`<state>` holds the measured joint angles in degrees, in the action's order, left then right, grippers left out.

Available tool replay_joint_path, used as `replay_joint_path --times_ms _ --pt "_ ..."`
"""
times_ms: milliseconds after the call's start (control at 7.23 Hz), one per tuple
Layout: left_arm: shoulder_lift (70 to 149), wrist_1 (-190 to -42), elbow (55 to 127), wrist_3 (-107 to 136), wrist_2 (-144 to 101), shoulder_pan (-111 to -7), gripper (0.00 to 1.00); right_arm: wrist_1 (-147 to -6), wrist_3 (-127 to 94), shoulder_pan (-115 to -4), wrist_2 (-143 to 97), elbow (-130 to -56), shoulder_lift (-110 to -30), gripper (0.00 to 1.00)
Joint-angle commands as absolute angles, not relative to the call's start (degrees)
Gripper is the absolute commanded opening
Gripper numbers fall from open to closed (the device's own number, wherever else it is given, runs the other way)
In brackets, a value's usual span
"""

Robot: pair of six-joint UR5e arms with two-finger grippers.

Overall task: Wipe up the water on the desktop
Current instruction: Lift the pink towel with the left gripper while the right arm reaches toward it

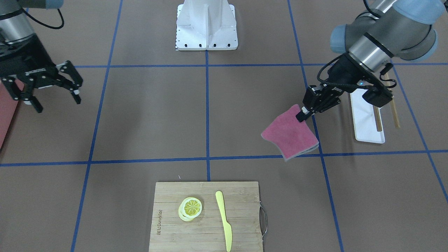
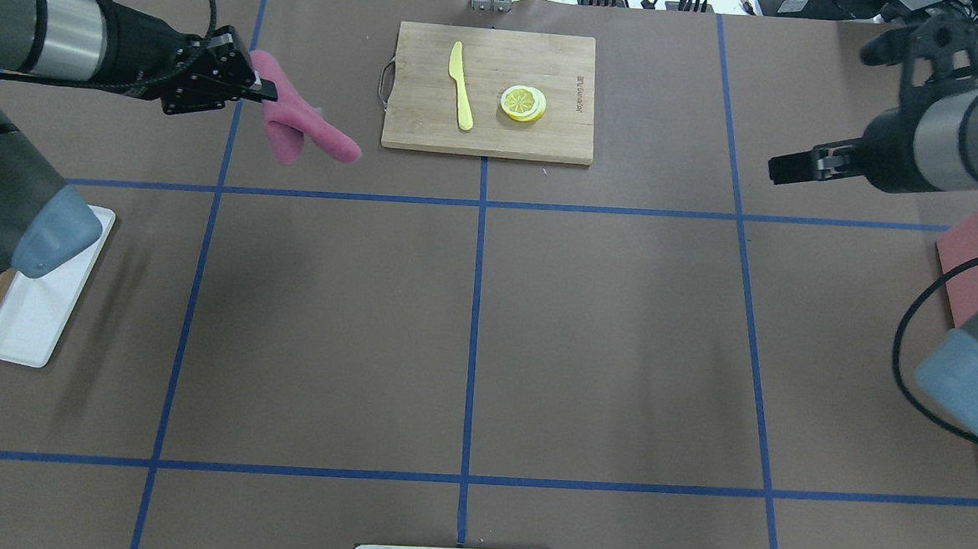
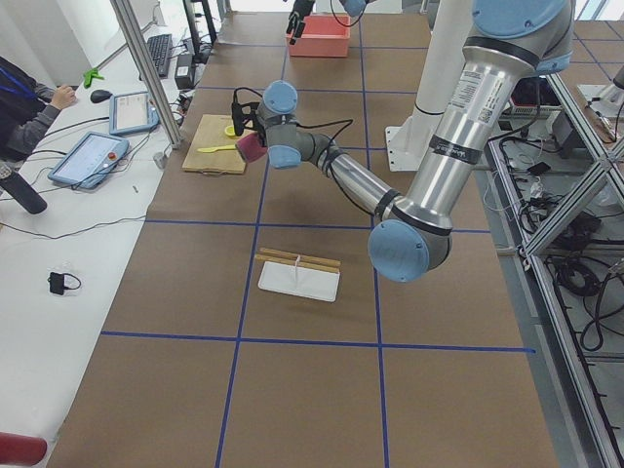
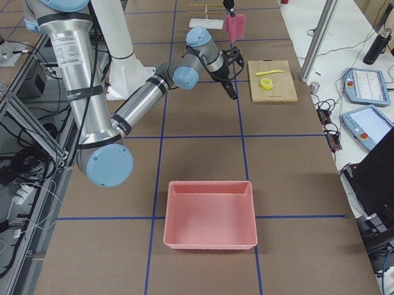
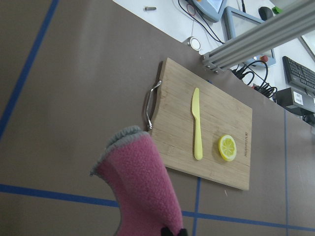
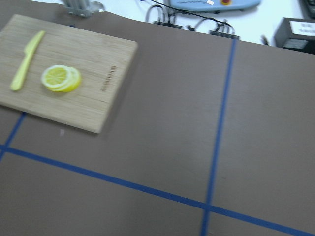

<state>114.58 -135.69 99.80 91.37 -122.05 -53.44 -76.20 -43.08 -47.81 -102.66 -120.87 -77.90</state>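
The desktop (image 1: 157, 115) is a matte brown surface crossed by blue tape lines; I see no clear patch of water on it. My left gripper (image 1: 302, 115) is shut on a corner of a pink cloth (image 1: 289, 134), which hangs above the desktop. In the overhead view the left gripper (image 2: 260, 91) and the cloth (image 2: 300, 126) are left of the cutting board. The cloth fills the bottom of the left wrist view (image 5: 140, 182). My right gripper (image 1: 57, 101) is open and empty, held above the desktop on the other side.
A bamboo cutting board (image 2: 430, 121) at the far edge carries a yellow knife (image 2: 463, 85) and lemon slices (image 2: 523, 103). A white tray (image 2: 35, 318) with chopsticks lies under the left arm. A pink bin (image 2: 972, 250) stands at the right. The robot base (image 1: 206, 24) is mid-table.
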Motion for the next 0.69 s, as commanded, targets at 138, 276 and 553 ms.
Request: replay_joint_path --times_ms 138,276,553 --pt "121.4 -129.7 100.3 94.3 -121.1 -49.2 0.0 -76.3 -38.0 -29.5 -85.1 -120.4 -69.4 1.0" --pt "122.4 -129.7 101.3 95.8 -121.1 -46.7 0.0 -76.6 -35.5 -25.3 -76.6 -120.2 -69.4 0.99" --pt "123.1 -129.7 103.8 97.8 -121.1 -44.0 0.0 -76.6 -33.4 -22.1 -71.7 -119.9 -69.2 0.93"
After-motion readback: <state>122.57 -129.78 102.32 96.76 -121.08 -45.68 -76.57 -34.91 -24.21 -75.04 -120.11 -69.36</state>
